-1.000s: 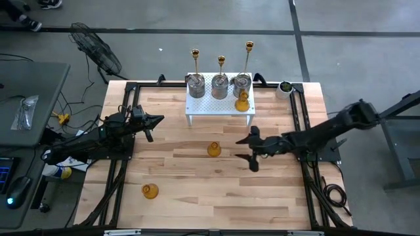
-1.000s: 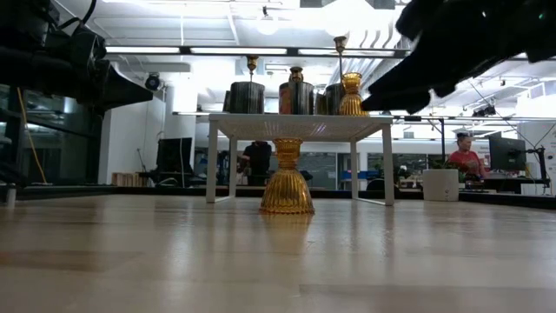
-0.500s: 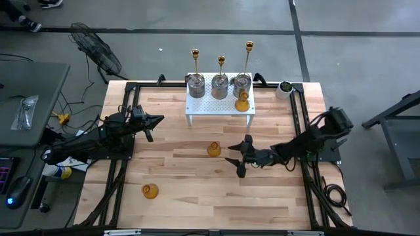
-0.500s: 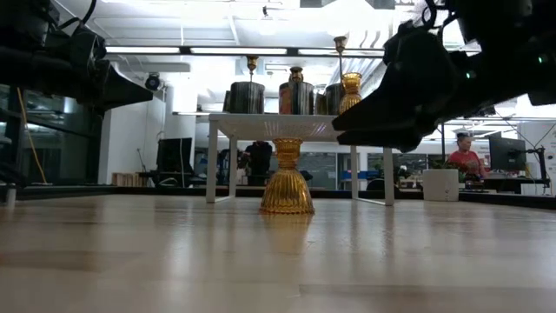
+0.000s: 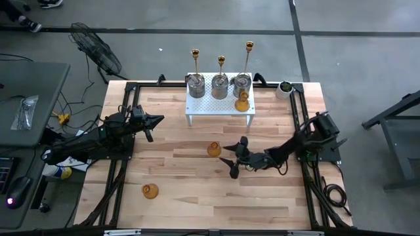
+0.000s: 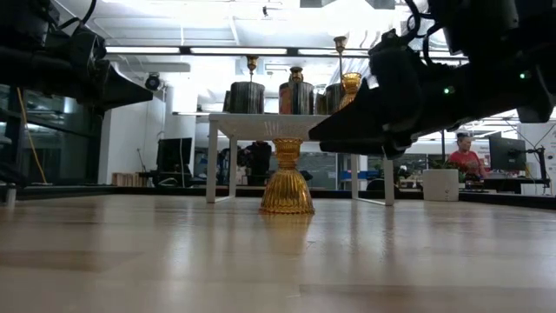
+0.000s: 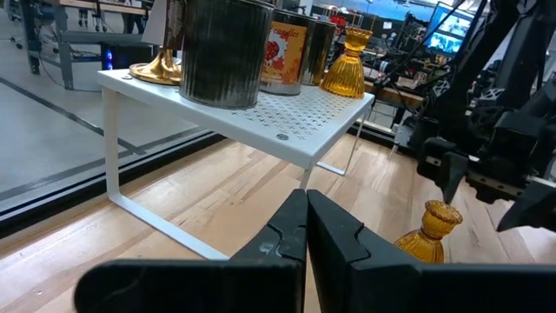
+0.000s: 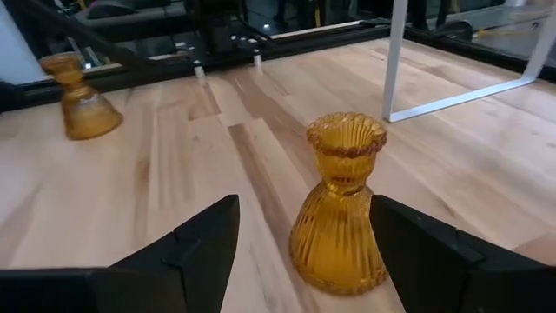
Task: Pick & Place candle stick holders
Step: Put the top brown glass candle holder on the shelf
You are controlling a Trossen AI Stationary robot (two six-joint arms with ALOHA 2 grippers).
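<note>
My right gripper [image 5: 231, 162] sits low over the table [image 5: 197, 210] with its fingers spread, just beside the amber holder [image 5: 214, 150] standing mid-table in front of the white shelf [image 5: 220, 105], not touching it. My left gripper [image 5: 156, 120] is pressed together, waiting at the table's left side, empty.

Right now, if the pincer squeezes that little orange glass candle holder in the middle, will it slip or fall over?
The amber glass candle holder looks smooth and ribbed, so it might slip a little. Its wide skirt-like base should keep it fairly steady, but a push near its narrow neck could tip it. Being glass, it probably chips if dropped.
</note>
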